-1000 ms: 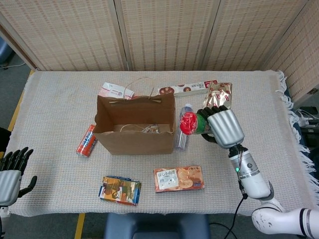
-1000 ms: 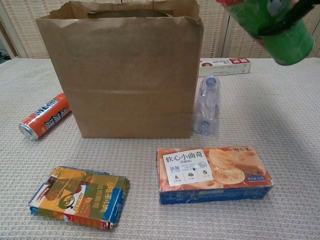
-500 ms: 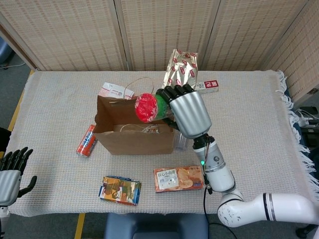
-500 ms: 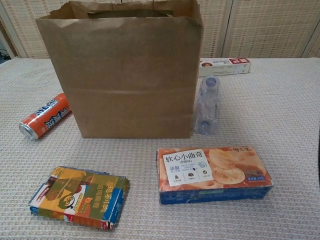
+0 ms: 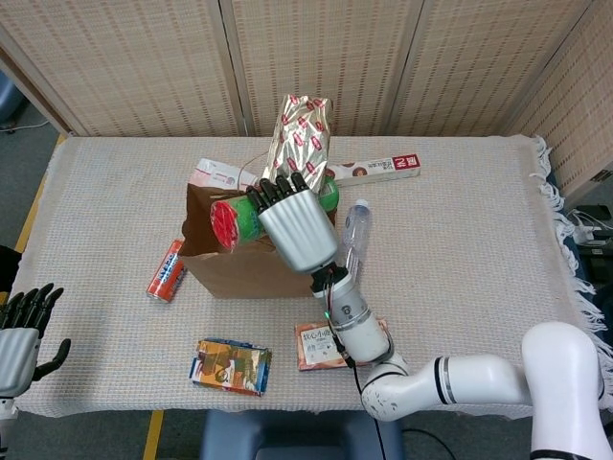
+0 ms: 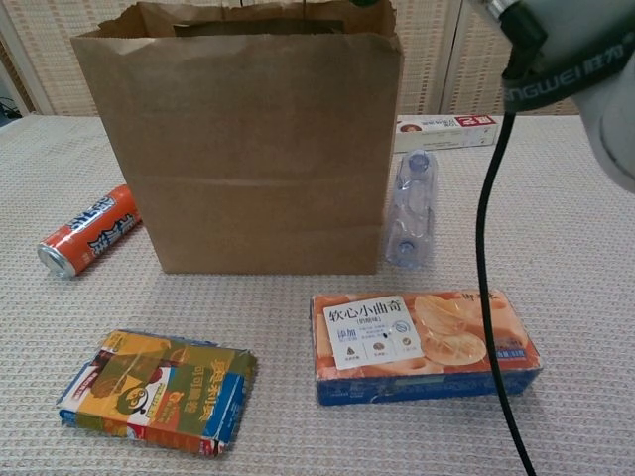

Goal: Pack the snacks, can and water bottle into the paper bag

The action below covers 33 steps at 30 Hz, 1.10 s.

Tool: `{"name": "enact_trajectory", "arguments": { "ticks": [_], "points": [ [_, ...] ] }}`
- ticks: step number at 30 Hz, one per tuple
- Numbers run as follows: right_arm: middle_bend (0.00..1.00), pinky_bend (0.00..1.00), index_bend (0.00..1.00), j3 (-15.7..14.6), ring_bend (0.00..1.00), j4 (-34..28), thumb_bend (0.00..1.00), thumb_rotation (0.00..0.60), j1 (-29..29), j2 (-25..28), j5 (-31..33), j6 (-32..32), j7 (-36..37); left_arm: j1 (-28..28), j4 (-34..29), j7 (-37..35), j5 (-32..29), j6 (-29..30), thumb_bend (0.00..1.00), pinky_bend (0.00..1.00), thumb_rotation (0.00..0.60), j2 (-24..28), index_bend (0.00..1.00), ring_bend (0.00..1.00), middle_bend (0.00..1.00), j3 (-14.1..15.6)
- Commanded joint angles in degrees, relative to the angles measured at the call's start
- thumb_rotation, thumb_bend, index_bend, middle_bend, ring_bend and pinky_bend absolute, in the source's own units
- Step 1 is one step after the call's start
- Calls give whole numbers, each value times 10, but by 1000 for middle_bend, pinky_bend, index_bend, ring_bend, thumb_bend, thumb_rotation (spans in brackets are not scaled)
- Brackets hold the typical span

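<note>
The right robot hand (image 5: pixel 295 228) holds a green tube with a red lid (image 5: pixel 235 221) over the open paper bag (image 5: pixel 257 251), together with a shiny foil snack bag (image 5: pixel 298 130) that stands up above the fingers. The left robot hand (image 5: pixel 21 337) is at the near left edge, fingers apart, holding nothing. On the table (image 5: pixel 479 240) lie an orange can (image 5: pixel 166 271) left of the bag, a water bottle (image 5: pixel 355 233) right of it, and two snack packs (image 5: pixel 231 366) in front.

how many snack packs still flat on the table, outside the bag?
4: orange biscuit box front right, colourful pack front left, long box and pink pack behind the paper bag. Others may be hidden.
</note>
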Motion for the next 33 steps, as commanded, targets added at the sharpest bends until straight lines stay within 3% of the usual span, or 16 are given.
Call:
{"name": "enact_trajectory", "arguments": {
  "ticks": [1,14,20,25,33],
  "points": [
    [592,566,665,-14,596,10,355,600,5,2,-3,-15,-21,0,0,0,0,0,393,0,600,0,56,0,0,0],
    [592,564,625,-24,574,5,355,600,13,-3,36,-43,-63,0,0,-1,1,0,394,0,600,0,57,0,0,1],
    [591,523,561,-24,527,-1,355,600,20,-7,53,-51,-76,0,-1,-1,0,-1,394,0,600,1,56,0,0,0],
    [528,463,447,-24,418,-7,350,600,27,-5,62,-55,-93,0,-1,-4,0,-2,393,0,600,2,56,0,0,1],
    [505,439,415,-49,395,-5,349,600,43,11,30,-62,-144,-1,-2,-5,0,-3,392,0,600,3,57,0,0,1]
  ]
}}
